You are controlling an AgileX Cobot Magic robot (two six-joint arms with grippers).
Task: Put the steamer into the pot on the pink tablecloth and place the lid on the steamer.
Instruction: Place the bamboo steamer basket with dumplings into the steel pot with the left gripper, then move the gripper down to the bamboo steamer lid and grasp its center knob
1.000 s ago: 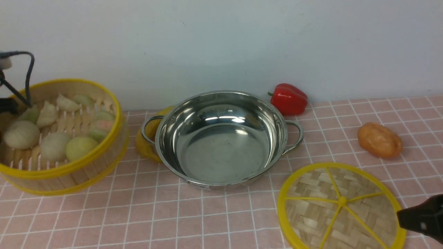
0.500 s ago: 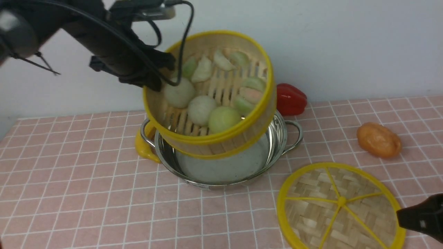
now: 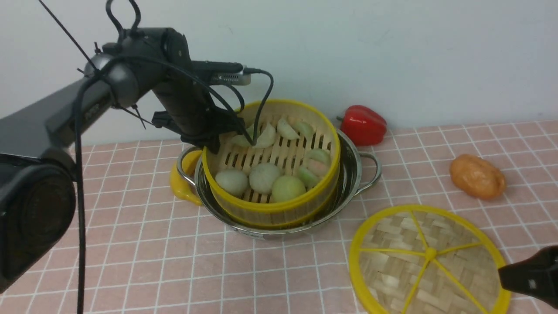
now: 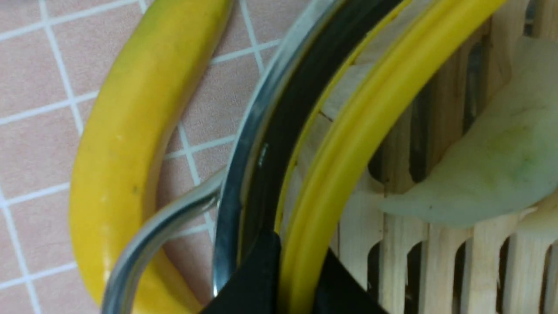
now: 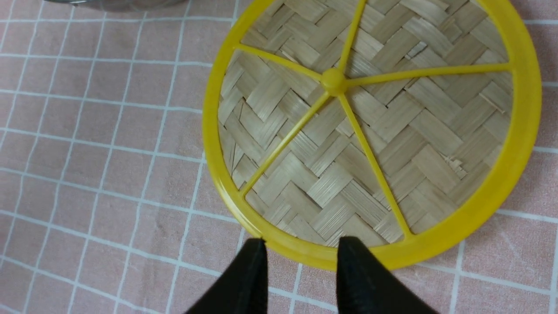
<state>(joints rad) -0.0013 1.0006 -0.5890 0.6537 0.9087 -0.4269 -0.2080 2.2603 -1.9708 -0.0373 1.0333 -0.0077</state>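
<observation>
Front view: the steamer, a bamboo basket of toy buns, now sits inside the steel pot at the centre of the frame. About two seconds ago it stood on the pink tablecloth at the far left edge. Half a second ago it hung tilted in the air above the pot. It now looks close to level, with its yellow rim standing above the pot's rim.

The left gripper is still closed on the steamer's upper-left rim. The left wrist view shows its black fingers pinching the yellow rim, one on each side.

The lid has not moved and lies flat on the cloth at the lower right. The right gripper waits at the lid's right edge as before. In the right wrist view its jaws stand apart just at the rim, holding nothing.

A banana lies against the pot's left handle.

The first half of the task looks nearly done. What remains is letting go of the steamer, then lidding it.
</observation>
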